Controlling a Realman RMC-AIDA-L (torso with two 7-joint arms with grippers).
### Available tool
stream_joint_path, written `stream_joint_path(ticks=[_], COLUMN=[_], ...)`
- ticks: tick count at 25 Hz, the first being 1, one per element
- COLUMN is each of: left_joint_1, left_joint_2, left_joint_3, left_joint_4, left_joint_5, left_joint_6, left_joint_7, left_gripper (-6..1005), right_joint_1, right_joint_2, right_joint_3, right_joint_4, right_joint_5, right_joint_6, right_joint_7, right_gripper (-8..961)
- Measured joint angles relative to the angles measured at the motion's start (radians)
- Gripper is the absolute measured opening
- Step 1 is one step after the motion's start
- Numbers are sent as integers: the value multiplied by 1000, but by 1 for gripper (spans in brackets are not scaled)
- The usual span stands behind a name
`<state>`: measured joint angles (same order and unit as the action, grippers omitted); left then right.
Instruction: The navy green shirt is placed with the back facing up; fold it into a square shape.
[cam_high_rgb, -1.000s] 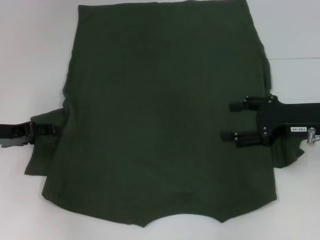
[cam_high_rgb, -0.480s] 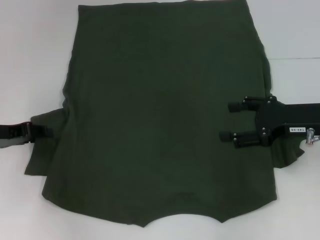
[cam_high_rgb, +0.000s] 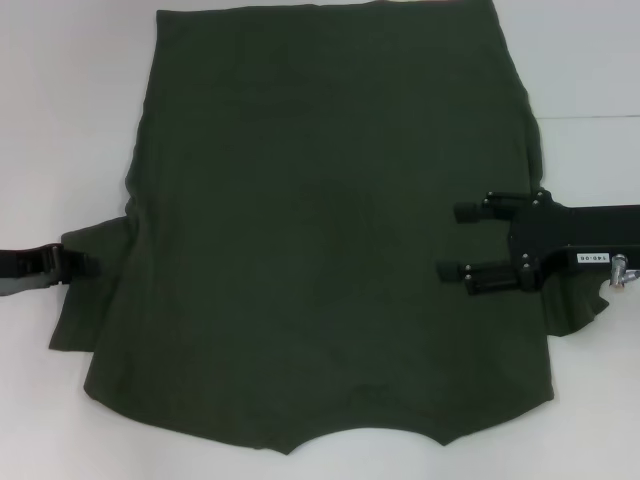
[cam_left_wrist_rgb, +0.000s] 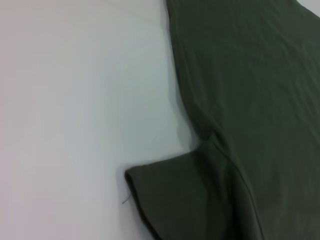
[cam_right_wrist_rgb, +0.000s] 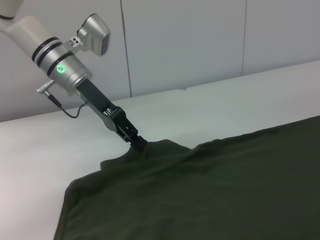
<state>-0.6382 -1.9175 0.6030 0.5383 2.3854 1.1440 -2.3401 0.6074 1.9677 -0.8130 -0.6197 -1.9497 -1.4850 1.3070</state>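
Looking at the navy green shirt (cam_high_rgb: 330, 240) first: it lies flat on the white table (cam_high_rgb: 70, 120), plain back up, hem toward the far side and neckline at the near edge, w/ both short sleeves sticking out sideways. No fold in the body yet as far as I can see, so I'd judge the task barely begun; sleeves in, sides in, then the lengthwise fold to get a square are all left. Left gripper (cam_high_rgb: 85, 262) sits low at the outer edge of the left sleeve (cam_high_rgb: 85, 300); in the right wrist view its tip (cam_right_wrist_rgb: 137, 142) presses into a small raised pucker of cloth, so I read it as still closing on that sleeve edge, though the fingers are too small to be sure of how much fabric they have. Left wrist cam shows only the sleeve cuff (cam_left_wrist_rgb: 165, 195), the armpit seam and bare table, none of its own fingers. Right gripper (cam_high_rgb: 452, 241) hovers over the shirt's right side near the armpit, pointing inward, fingers spread apart, one finger (cam_high_rgb: 480, 211) farther than the other, nothing between them, so released. Right sleeve (cam_high_rgb: 580, 310) pokes out from under that arm, untouched. My guess: both sleeves get pinched next, fold inward.
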Motion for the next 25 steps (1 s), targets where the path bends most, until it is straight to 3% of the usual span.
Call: stream_joint_path(ticks=[8,13,18,25], left_joint_1=[2,-4,-4,-9], left_joint_2=[1,3,4,9], left_joint_3=[0,0,-8,-3], left_joint_4=[-15,-26,-26,-22], left_joint_5=[13,14,5,12], left_joint_6=[-43,-40,-35,-22], left_joint_7=[-11,-7,-6,-11], left_gripper=[308,109,-1,-2], right_joint_1=[2,3,3,4], right_joint_2=[0,0,0,0], right_joint_3=[1,1,0,0], right_joint_4=[1,0,0,1], right_joint_5=[0,0,-3,-7], right_joint_6=[0,1,6,10], right_joint_7=[0,0,0,0], right_gripper=[895,895,894,893])
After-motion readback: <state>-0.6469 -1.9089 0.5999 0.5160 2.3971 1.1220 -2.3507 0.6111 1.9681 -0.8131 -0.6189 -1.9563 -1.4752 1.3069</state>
